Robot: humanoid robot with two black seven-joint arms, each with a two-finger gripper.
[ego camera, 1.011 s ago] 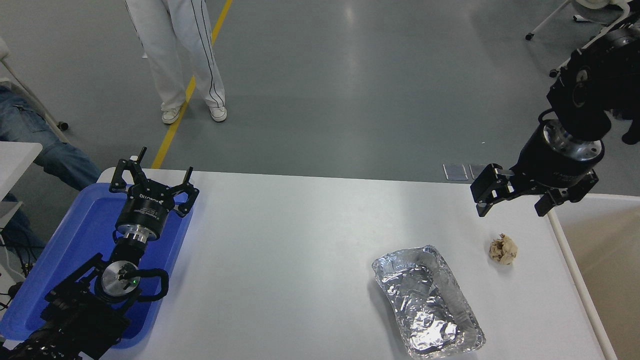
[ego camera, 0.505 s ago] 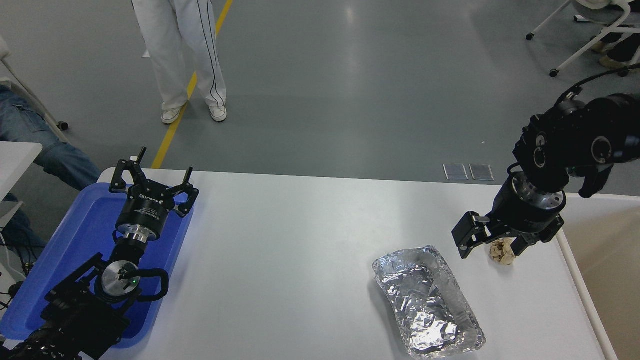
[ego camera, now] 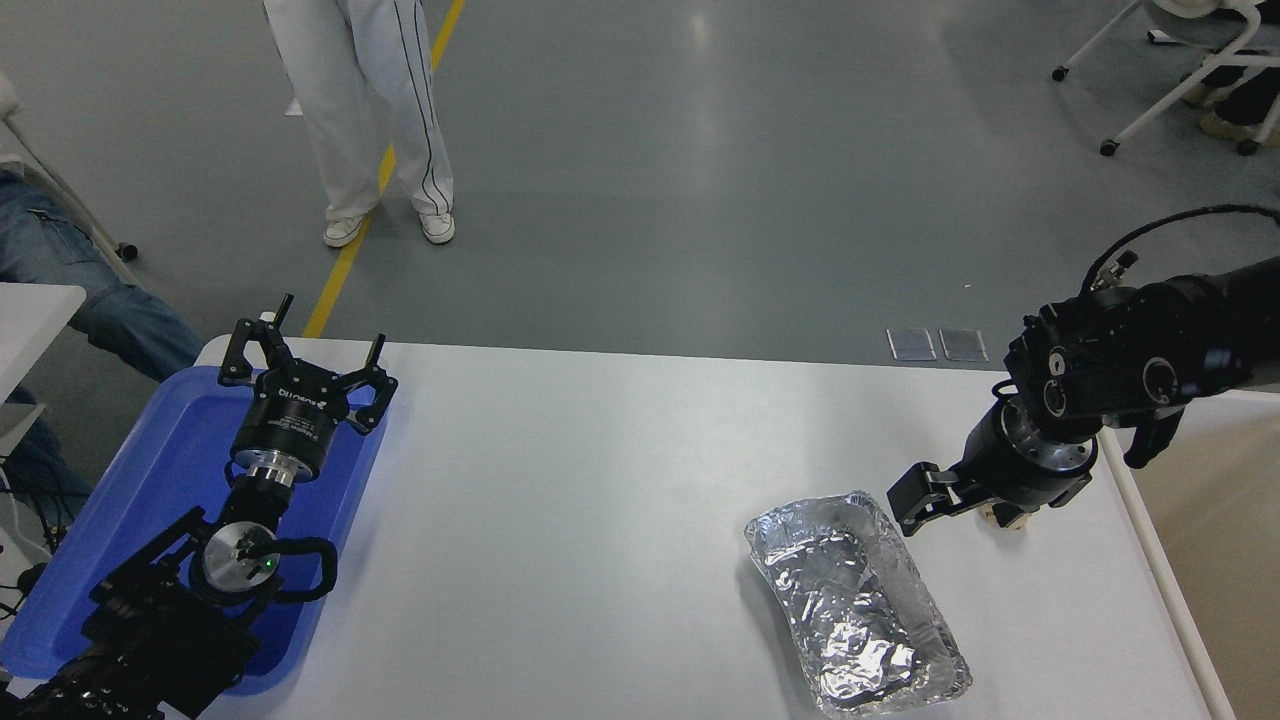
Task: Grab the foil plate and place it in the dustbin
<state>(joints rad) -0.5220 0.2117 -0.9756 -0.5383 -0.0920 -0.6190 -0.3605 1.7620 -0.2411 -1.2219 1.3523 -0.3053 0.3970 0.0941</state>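
One crinkled silver foil plate lies upright, unheld.

The foil plate sits on the white surface, crinkled and shiny. The right gripper hangs low just beside the plate's far right corner, fingers spread, with the paper ball mostly hidden under it. The left gripper is parked over the blue tray, fingers spread. A person's white trousers show up top.

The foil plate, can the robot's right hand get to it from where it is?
Probably yes. The right hand hangs just past the foil plate's far corner, with nothing between them.
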